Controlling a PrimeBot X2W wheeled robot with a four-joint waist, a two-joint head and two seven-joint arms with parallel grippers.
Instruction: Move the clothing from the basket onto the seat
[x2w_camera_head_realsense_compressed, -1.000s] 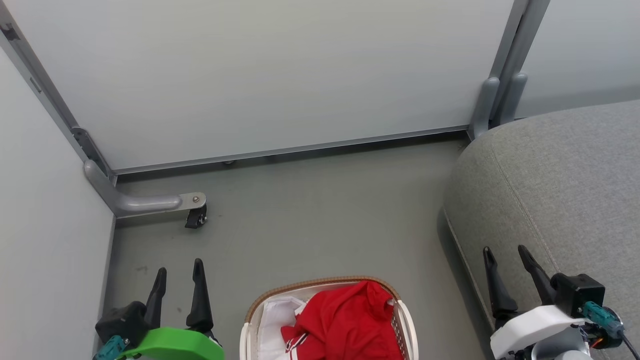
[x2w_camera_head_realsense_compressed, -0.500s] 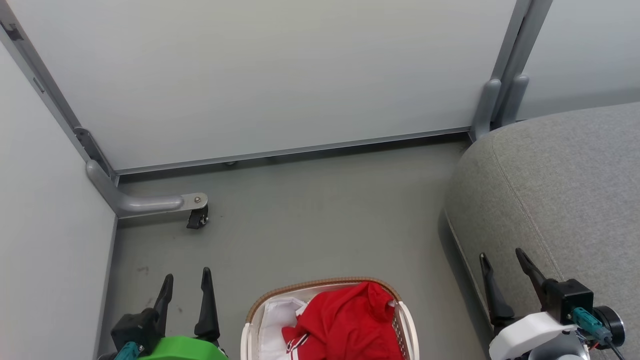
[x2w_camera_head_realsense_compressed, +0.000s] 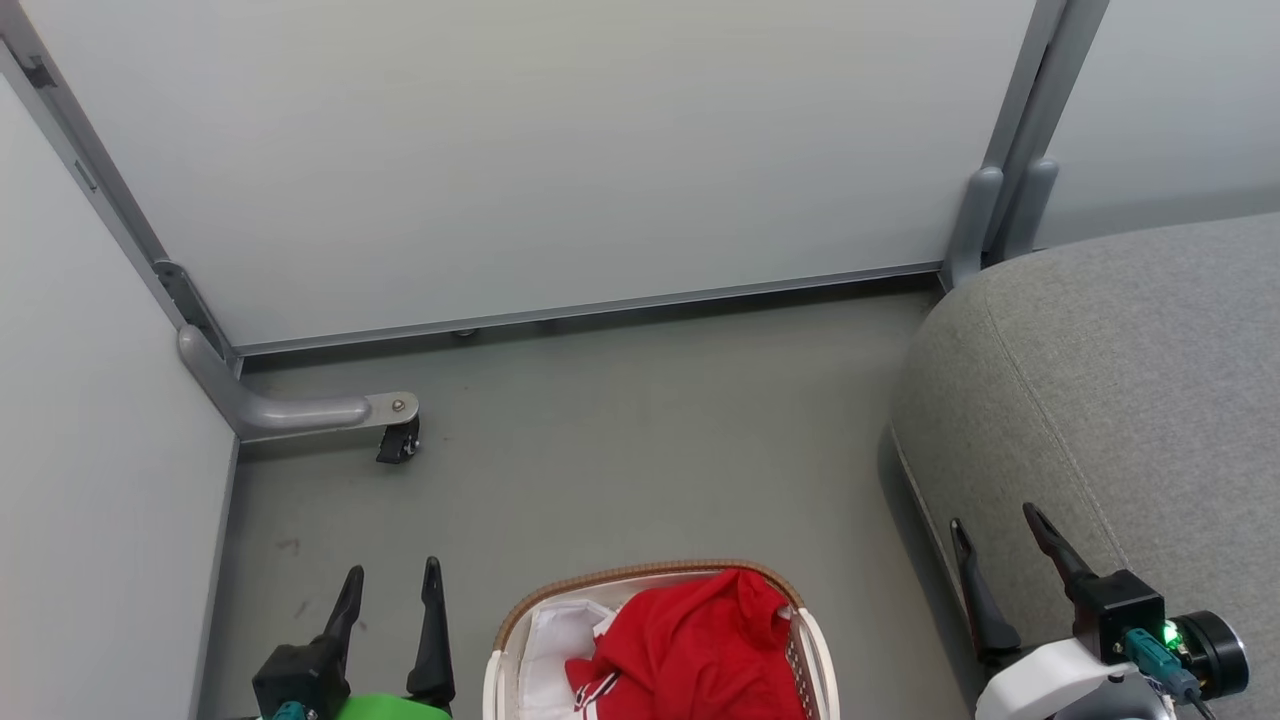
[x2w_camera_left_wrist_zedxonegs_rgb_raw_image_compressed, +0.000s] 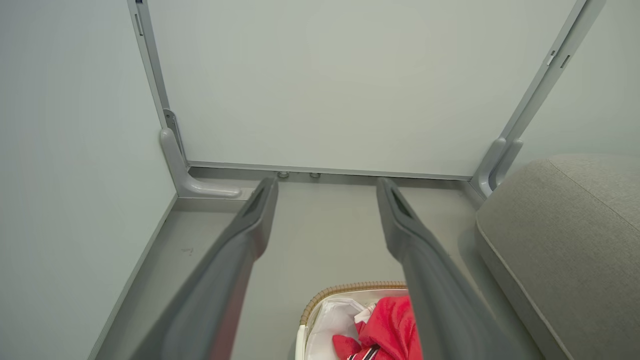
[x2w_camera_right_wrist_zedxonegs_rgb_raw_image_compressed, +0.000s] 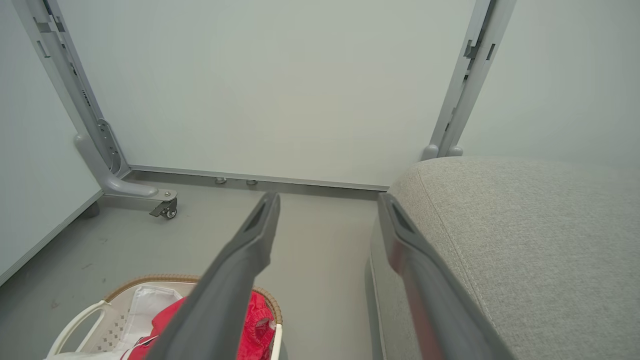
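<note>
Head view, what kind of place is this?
Probably a mock living-room corner in a lab: pale partition panels on a castered foot, a grey seat, and a basket of red clothing on the floor.

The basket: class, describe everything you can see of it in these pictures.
The basket is oval, cream-white plastic with perforated sides, a brown woven rim and looped side handles. It stands upright on the grey floor, left of the seat, apart from it. Red clothing and a white liner lie in it.
</note>
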